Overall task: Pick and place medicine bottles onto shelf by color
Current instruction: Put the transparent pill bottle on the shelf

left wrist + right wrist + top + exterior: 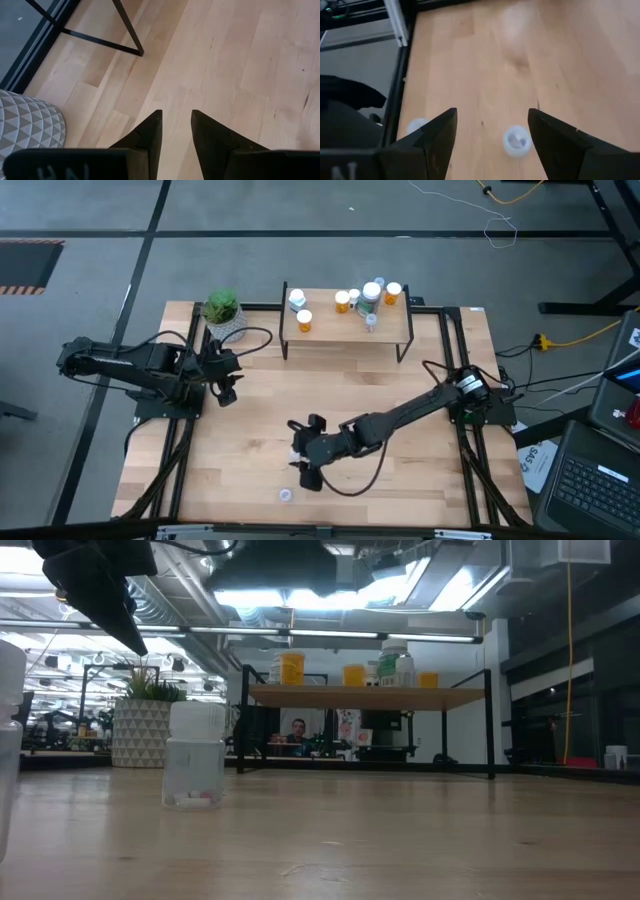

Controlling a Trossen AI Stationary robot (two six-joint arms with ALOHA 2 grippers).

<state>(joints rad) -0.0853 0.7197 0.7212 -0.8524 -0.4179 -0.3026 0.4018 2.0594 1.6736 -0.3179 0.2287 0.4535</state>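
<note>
Light wood planks form the table (pixel 420 480), and the shelf (pixel 345 325) stands at its far edge, roughly centred, on thin black legs. Medicine bottles sit on the shelf top: an orange one (pixel 304 321) and a white-capped one (pixel 296 299) toward its left end, and a cluster toward its right end made up of one further orange bottle, a small white-capped one, a larger greenish bottle (pixel 369 297) and another orange bottle (pixel 393 293) at the far right. A green plant in a white patterned pot (pixel 223 312) stands on the table just left of the shelf. The right gripper (pixel 492 135) is extended over the table toward its near edge, left of centre, fingers spread wide and holding nothing; a small clear bottle (pixel 516 140) stands upright on the wood between and below the fingers, not touched by either. A second small clear bottle (pixel 286 495) stands nearer the near edge, apart from the gripper. In the low view a clear bottle with a white cap (pixel 196 755) stands upright in the foreground. The left gripper (pixel 176 130) hangs over the table near its left edge, beside the plant pot, fingers parted by a narrow gap with bare wood showing between them and nothing held.
</note>
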